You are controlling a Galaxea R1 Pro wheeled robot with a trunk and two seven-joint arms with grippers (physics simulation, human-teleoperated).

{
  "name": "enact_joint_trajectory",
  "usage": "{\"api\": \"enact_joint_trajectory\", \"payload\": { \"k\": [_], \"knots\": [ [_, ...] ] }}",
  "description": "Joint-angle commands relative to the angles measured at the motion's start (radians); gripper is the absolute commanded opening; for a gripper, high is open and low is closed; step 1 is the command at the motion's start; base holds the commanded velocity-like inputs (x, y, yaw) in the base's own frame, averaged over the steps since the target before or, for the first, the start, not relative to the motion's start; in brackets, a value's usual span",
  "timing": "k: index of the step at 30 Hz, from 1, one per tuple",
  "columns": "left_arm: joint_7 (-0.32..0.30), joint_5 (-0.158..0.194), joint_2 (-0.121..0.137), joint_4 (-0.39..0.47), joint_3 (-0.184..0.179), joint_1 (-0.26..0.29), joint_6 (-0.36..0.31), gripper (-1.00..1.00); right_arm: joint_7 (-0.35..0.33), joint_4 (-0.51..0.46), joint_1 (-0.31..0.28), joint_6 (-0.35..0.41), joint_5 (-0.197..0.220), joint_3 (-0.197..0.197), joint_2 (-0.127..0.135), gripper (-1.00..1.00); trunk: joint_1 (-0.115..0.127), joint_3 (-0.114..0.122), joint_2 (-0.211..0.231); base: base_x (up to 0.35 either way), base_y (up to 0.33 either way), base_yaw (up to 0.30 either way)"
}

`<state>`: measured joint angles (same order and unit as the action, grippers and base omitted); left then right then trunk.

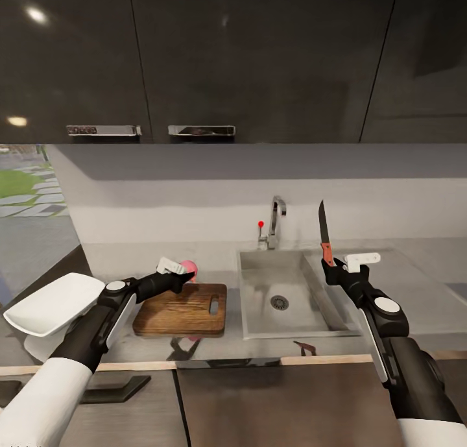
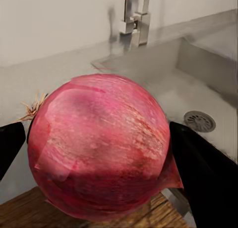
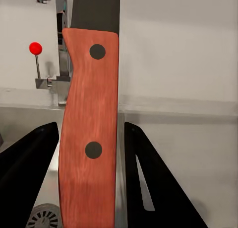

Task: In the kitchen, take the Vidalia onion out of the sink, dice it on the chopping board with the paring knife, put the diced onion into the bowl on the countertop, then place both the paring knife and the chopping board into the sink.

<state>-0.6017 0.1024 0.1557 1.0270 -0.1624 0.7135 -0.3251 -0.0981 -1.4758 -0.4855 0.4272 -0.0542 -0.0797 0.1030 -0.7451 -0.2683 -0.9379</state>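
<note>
We see the right claw (image 1: 332,270) pinching the red-orange-handled, dark-bladed paring knife (image 1: 323,234) upright, tip up, over the stainless steel sink's (image 1: 259,268) right rim. The left claw (image 1: 183,273) clamps the round pink-red onion (image 2: 99,146) above the brown wooden chopping board's (image 1: 175,311) back edge on the grey bench (image 1: 421,285).

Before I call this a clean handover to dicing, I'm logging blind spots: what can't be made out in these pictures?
- Head view: the onion is mostly hidden behind the left gripper.
- Left wrist view: the onion covers most of the chopping board.
- Right wrist view: the paring knife blade is cut off by the frame edge.
- Head view: the bowl is partly hidden behind the left arm.
</note>
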Motion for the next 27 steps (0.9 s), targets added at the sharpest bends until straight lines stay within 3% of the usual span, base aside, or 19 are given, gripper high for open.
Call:
{"api": "enact_joint_trajectory", "payload": {
  "k": [1,12,27],
  "knots": [
    [0.001,0.012,0.001,-0.015,-0.002,0.001,-0.008,-1.0,-0.008,-0.001,-0.001,0.005,-0.006,-0.002,0.0,-1.0,0.0,-0.001,-0.001,0.0,0.0,0.0],
    [-0.002,0.01,0.002,-0.075,-0.002,0.001,-0.002,-1.0,-0.008,-0.001,-0.001,0.005,-0.006,-0.001,0.0,-1.0,0.0,-0.001,-0.001,0.0,0.0,0.0],
    [-0.003,0.008,0.01,-0.088,-0.003,0.001,-0.002,-1.0,-0.008,-0.001,-0.001,0.005,-0.006,-0.002,0.0,-1.0,0.0,-0.013,-0.001,0.0,0.0,0.0]
  ]
}}
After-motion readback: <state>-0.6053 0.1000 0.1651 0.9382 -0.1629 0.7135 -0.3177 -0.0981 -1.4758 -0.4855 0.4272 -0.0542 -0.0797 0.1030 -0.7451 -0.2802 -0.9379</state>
